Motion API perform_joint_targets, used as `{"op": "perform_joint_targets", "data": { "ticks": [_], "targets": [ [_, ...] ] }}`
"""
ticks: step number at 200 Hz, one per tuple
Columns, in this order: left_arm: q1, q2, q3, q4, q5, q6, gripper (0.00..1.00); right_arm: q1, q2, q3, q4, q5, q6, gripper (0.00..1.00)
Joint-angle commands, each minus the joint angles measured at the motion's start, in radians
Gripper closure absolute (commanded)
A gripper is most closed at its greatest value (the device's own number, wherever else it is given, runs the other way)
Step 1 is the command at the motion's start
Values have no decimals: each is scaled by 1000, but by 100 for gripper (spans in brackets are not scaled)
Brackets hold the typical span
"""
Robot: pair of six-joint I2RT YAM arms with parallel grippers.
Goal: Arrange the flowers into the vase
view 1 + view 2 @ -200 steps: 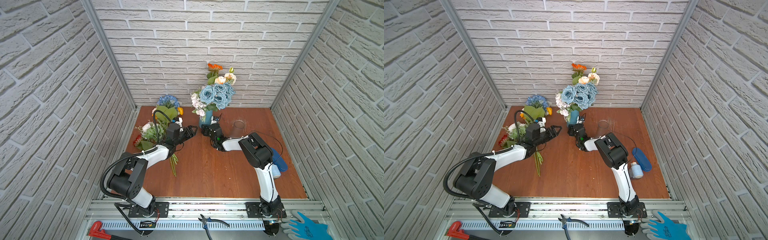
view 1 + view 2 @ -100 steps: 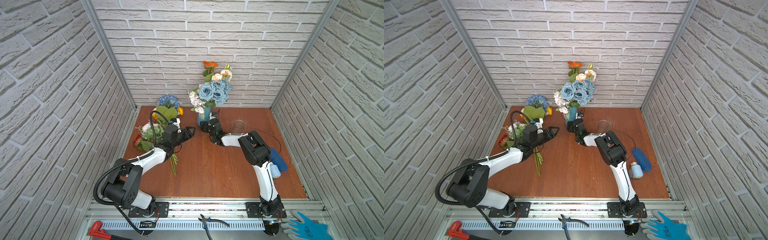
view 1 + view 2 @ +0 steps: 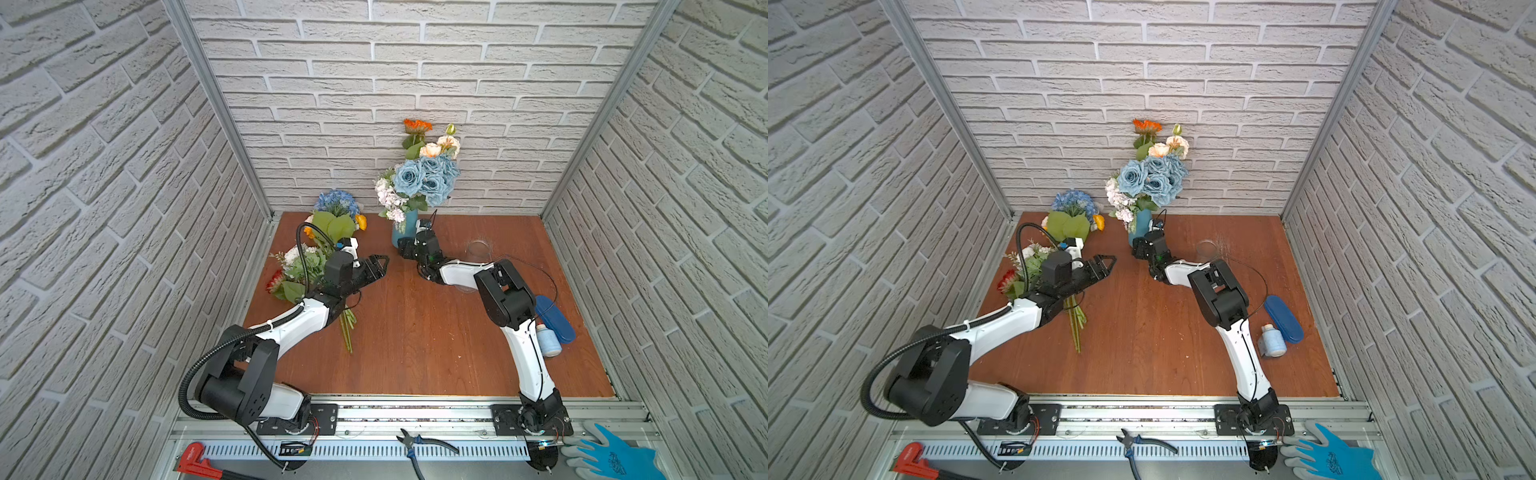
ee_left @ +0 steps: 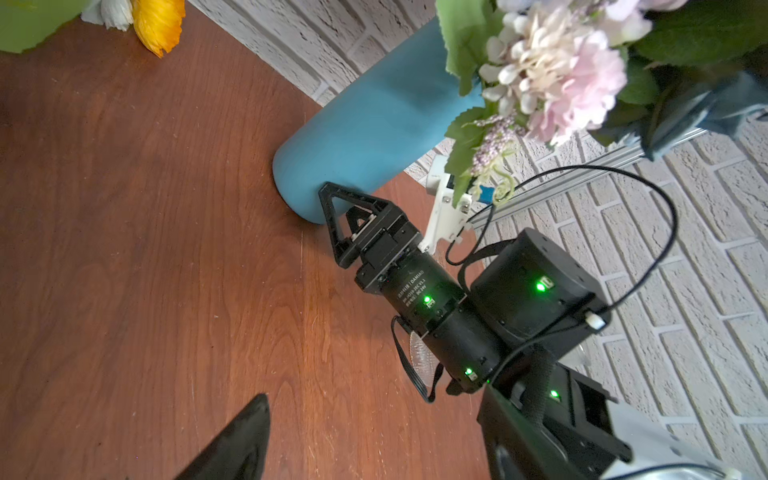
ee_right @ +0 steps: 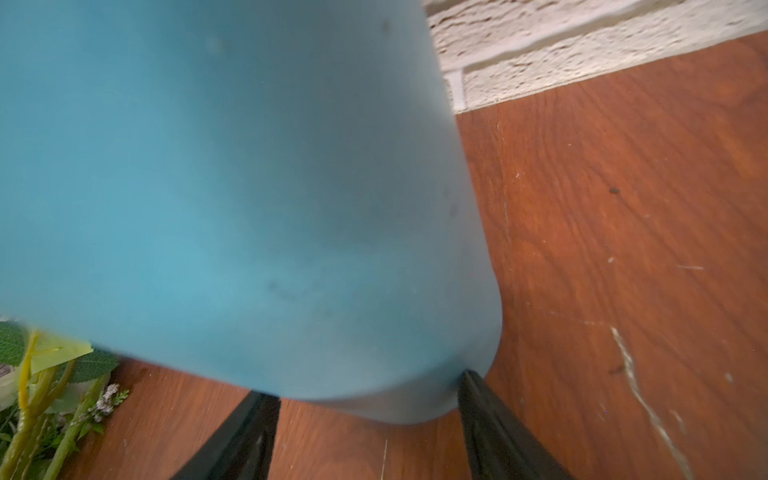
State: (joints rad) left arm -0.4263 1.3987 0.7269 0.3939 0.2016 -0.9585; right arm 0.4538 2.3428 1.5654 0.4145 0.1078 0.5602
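Meanwhile, our right gripper (image 5: 365,419) brackets the vase (image 3: 402,232) base at twelve o'clock, jaws spread, pushing it back and to the left. Our left gripper (image 3: 376,266) hangs open, empty; loose flowers (image 3: 316,262) lie at nine o'clock, likely our next pickup.

The motor housing (image 4: 411,286) reads "DAMIAO" (its smaller print is too blurred).
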Motion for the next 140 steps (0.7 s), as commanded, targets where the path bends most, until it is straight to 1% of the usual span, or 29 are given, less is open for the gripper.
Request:
{"op": "perform_joint_targets", "data": {
  "ticks": [1, 38, 59, 81, 98, 105, 127, 140],
  "targets": [
    [7, -35, -15, 6, -22, 27, 21, -7, 12, 32, -3, -19, -19, 31],
    [8, -52, -17, -12, -31, 37, 21, -6, 5, 27, -2, -36, -31, 31],
    [13, -61, -18, -21, -37, 45, 20, -3, -39, -32, 55, -53, -29, 31],
    [30, -73, -20, -31, -39, 52, 18, -3, -103, -84, 54, -67, -31, 29],
    [52, -94, -17, -50, -43, 68, 9, -3, -161, -149, 74, -78, -26, 28],
    [60, -107, -17, -64, -51, 79, 2, -2, -188, -180, 77, -83, -25, 28],
    [101, -159, -12, -121, -78, 120, 2, 1, -279, -276, 73, -109, -25, 26],
    [139, -183, -8, -155, -75, 131, 2, 9, -346, -326, 41, -136, -30, 24]
  ]
}}
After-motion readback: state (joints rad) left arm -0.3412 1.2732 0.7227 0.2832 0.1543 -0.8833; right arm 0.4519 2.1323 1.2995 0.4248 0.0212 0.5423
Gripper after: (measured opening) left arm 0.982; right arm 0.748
